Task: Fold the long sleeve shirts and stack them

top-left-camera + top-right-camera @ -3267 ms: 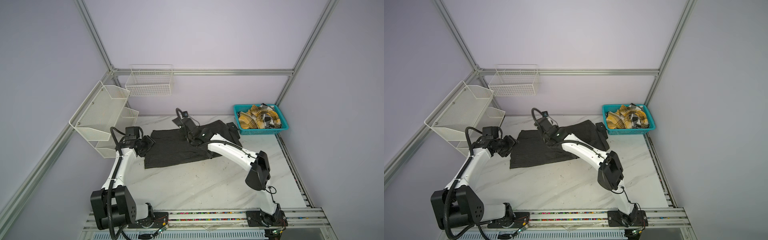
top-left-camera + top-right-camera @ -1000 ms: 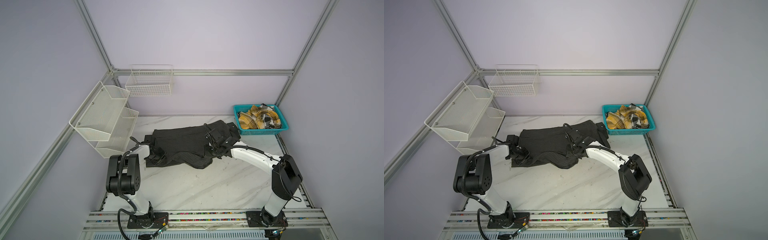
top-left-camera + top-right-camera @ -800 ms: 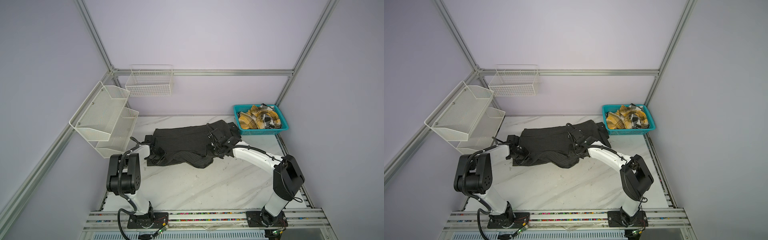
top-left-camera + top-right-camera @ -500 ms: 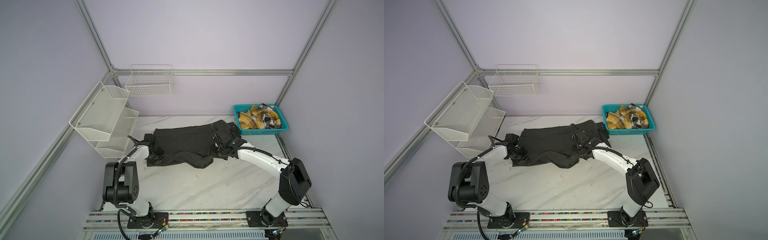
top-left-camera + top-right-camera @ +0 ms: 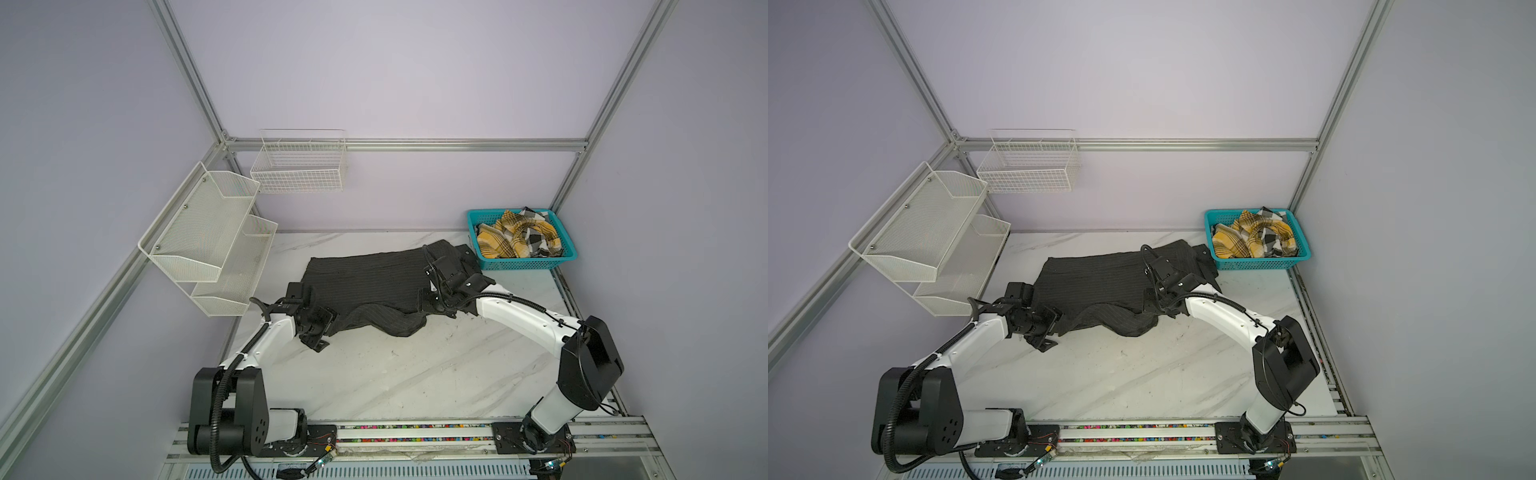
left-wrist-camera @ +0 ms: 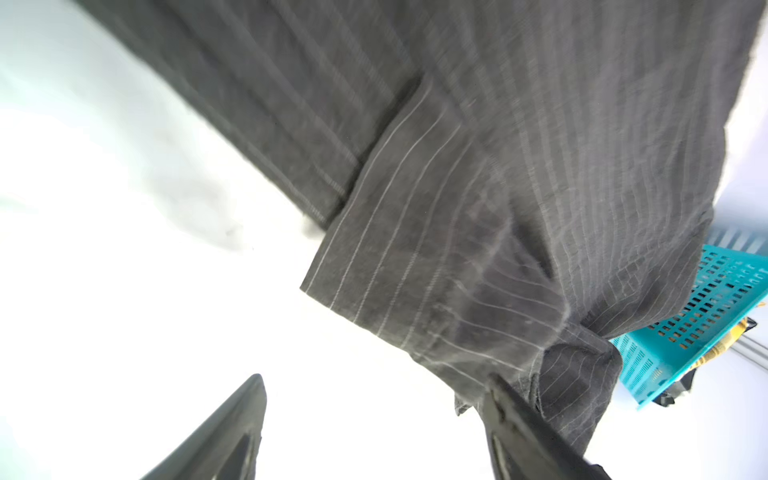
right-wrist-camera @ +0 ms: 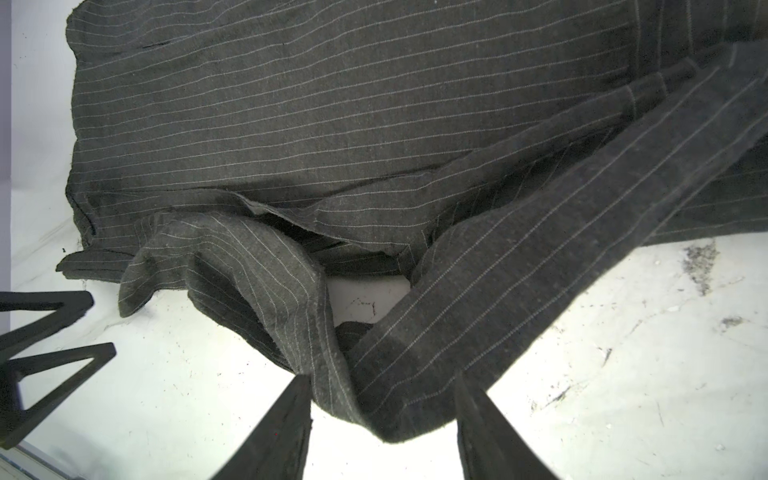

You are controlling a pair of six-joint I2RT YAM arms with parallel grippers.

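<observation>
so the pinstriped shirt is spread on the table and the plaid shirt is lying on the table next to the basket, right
Not quite. The pinstriped shirt is spread on the marble table, but the plaid shirt is not beside the teal basket; it lies bunched up inside it, as both top views show.

Right arm's jaws in both top views hidden against dark pinstriped shirt [image 5: 374,282]; its buttons out of sight.

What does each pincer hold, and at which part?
Left pincer: nothing, open. Right pincer: sleeve fold of the dark charcoal pinstriped cloth shirt lies between its fingers; grip uncertain.
</observation>
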